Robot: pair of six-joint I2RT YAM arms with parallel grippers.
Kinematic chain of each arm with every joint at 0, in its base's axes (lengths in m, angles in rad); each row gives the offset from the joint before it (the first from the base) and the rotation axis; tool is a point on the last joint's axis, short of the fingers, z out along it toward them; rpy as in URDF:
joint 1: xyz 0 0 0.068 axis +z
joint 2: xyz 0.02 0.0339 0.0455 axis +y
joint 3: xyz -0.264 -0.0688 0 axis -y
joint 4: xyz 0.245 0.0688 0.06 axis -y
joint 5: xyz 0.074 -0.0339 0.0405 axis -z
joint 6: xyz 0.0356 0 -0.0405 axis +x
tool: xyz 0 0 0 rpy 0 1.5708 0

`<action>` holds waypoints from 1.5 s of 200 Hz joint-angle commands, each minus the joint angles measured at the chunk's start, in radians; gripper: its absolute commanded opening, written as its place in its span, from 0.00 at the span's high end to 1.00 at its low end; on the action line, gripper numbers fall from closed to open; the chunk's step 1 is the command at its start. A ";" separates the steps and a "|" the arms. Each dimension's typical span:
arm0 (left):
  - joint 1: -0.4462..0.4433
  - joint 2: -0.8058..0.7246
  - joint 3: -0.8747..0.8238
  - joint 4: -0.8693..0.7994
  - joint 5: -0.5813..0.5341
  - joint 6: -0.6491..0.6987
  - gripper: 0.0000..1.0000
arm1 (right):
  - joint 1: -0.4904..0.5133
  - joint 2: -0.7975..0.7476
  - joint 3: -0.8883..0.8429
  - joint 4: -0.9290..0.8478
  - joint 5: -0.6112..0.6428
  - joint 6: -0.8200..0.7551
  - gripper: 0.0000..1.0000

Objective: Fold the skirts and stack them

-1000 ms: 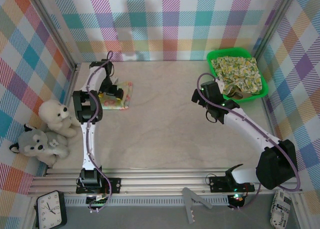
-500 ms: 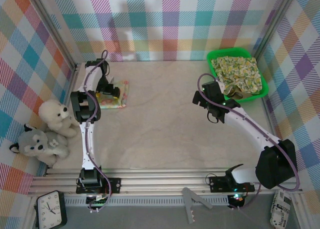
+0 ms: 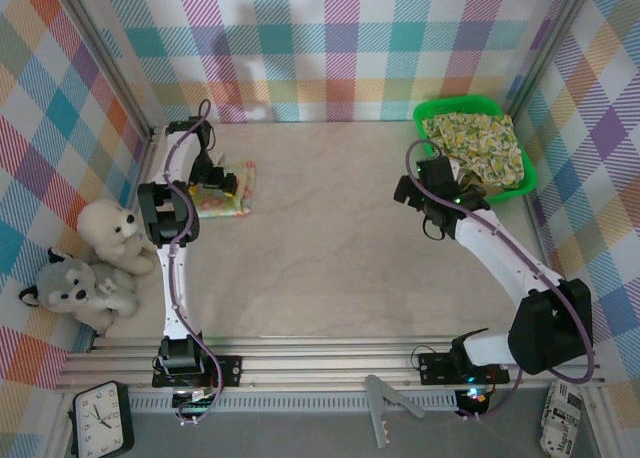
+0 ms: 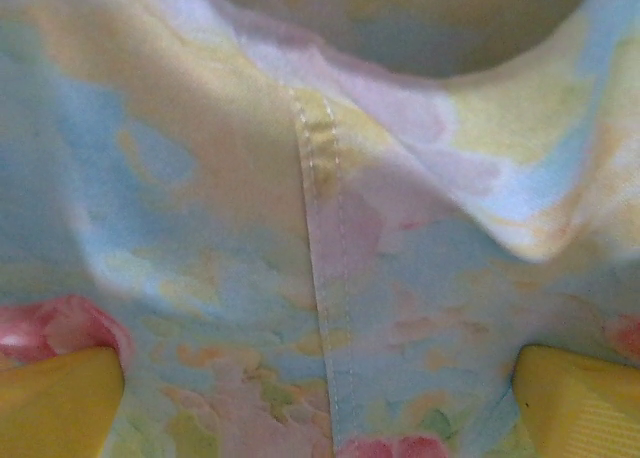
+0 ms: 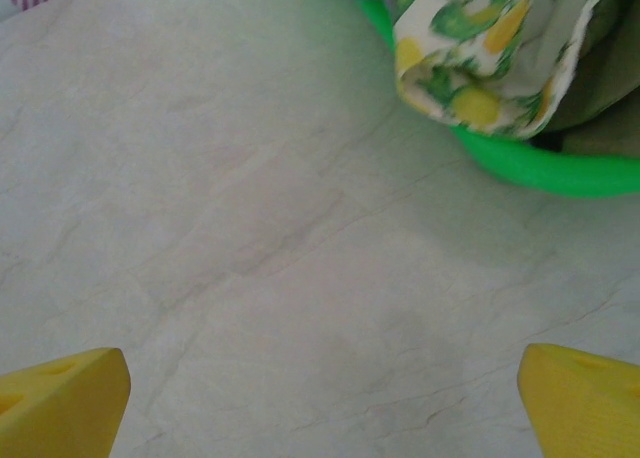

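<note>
Pale floral skirt point(image 4: 200, 178) directly beneath left claw point(image 4: 320, 403); claw spread wide, cloth unpinched.

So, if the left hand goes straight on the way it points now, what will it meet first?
Most likely the pale floral skirt: it lies right before the open left hand, very close, though the exact depth is unclear.

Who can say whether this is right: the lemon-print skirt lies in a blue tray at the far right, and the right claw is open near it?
Not quite. The tray is green, not blue, as the top view shows. The rest holds: the lemon-print skirt lies in it at the far right, and the right claw is open near it.
</note>
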State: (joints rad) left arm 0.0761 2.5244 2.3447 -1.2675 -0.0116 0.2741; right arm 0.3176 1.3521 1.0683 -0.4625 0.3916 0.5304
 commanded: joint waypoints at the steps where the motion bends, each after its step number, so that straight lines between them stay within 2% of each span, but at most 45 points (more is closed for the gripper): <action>1: 0.012 -0.143 -0.049 0.021 0.069 -0.045 0.00 | -0.072 0.022 0.060 -0.035 0.013 -0.105 0.01; 38: -0.003 -0.300 -0.171 0.130 0.219 -0.119 0.00 | -0.274 0.121 0.176 -0.076 -0.023 -0.236 0.01; 73: -0.024 -0.486 -0.397 0.380 0.248 -0.333 0.00 | -0.451 0.314 0.385 -0.160 -0.087 -0.302 0.01; 108: -0.054 -0.703 -0.668 0.609 0.300 -0.574 0.00 | -0.551 0.502 0.597 -0.244 -0.071 -0.309 0.01; 128: -0.072 -0.819 -0.862 0.753 0.374 -0.707 0.00 | -0.582 0.579 0.660 -0.236 -0.137 -0.320 0.01; 143: -0.086 -0.882 -0.967 0.793 0.379 -0.763 0.00 | -0.587 0.649 0.725 -0.266 -0.209 -0.331 0.04; 153: -0.097 -0.913 -1.015 0.789 0.365 -0.775 0.00 | -0.586 0.696 0.763 -0.290 -0.261 -0.343 0.08; 161: -0.099 -0.932 -1.042 0.777 0.360 -0.776 0.00 | -0.586 0.730 0.798 -0.314 -0.291 -0.352 0.15; 176: -0.101 -0.964 -1.072 0.741 0.338 -0.767 0.00 | -0.584 0.783 0.853 -0.365 -0.290 -0.356 0.46; 183: -0.101 -0.978 -1.080 0.723 0.323 -0.751 0.00 | -0.584 0.785 0.860 -0.375 -0.287 -0.358 0.57; 190: -0.101 -0.990 -1.084 0.698 0.305 -0.740 0.00 | -0.583 0.769 0.850 -0.370 -0.288 -0.359 0.67; 207: -0.101 -1.015 -1.091 0.660 0.281 -0.720 0.00 | -0.579 0.686 0.797 -0.314 -0.307 -0.356 1.00; 253: -0.101 -1.020 -1.091 0.674 0.315 -0.737 0.00 | -0.547 0.442 0.743 -0.207 -0.572 -0.266 1.00; 269: -0.101 -1.010 -1.089 0.703 0.350 -0.757 0.00 | -0.492 0.387 0.750 -0.176 -0.633 -0.231 1.00; 300: -0.104 -0.989 -1.072 0.724 0.400 -0.773 0.00 | -0.335 0.341 0.831 -0.144 -0.670 -0.204 1.00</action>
State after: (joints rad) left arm -0.0250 1.5200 1.2572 -0.5678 0.3313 -0.4763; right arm -0.1280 1.7191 1.8347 -0.6586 -0.1646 0.2813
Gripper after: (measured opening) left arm 0.998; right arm 0.057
